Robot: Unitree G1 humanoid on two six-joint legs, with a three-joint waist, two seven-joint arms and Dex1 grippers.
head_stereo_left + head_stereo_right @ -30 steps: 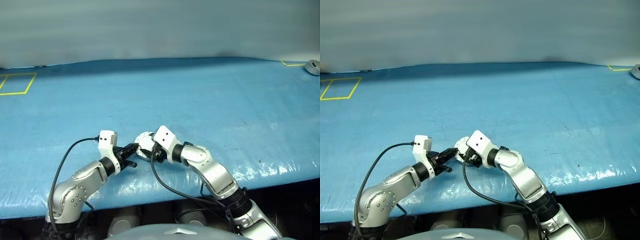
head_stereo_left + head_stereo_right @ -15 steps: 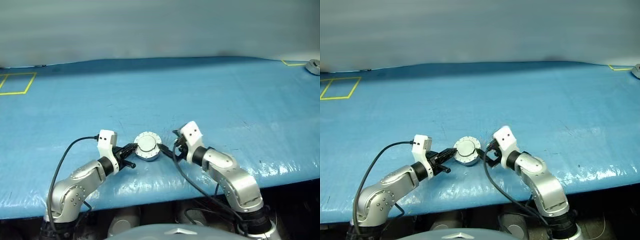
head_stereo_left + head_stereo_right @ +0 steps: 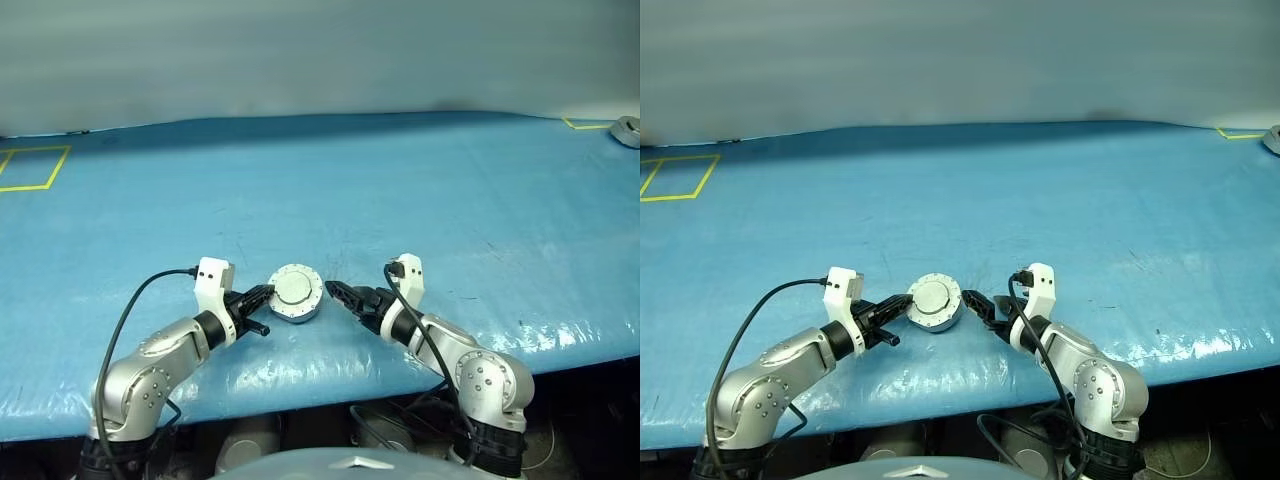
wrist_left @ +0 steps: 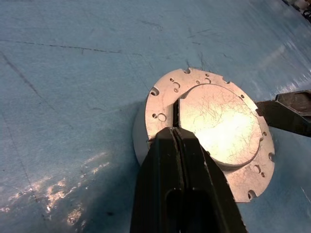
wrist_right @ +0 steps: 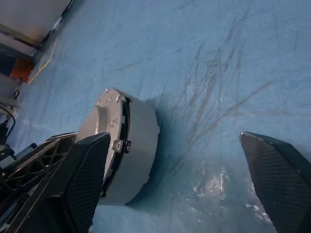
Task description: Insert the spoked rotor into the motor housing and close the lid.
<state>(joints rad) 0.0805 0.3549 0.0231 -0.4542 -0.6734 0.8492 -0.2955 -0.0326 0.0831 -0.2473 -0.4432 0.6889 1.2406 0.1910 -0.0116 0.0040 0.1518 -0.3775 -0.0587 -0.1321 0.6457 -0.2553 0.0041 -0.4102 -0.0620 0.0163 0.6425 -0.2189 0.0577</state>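
Note:
The motor housing (image 3: 297,308) sits near the table's front edge, a low silver puck. The lid (image 4: 218,124) lies flat on top of it, plain face with a raised circle upward. The spoked rotor is hidden. My left gripper (image 4: 173,131) is shut, its joined tips resting on the lid's rim on the housing's left side (image 3: 265,293). My right gripper (image 3: 335,291) stands open just to the right of the housing, fingers (image 5: 82,179) spread wide with nothing between them, apart from the housing's wall (image 5: 138,145).
The blue table (image 3: 400,200) stretches far back. A yellow tape square (image 3: 30,165) marks the far left, a yellow corner (image 3: 580,125) the far right, beside a grey round object (image 3: 627,132). The table's front edge runs just behind both arms.
The lid, tilted up under my right gripper a second ago, now lies flat on the housing. My right gripper has let go, rolled over and drawn away to the right. The left gripper stayed put.

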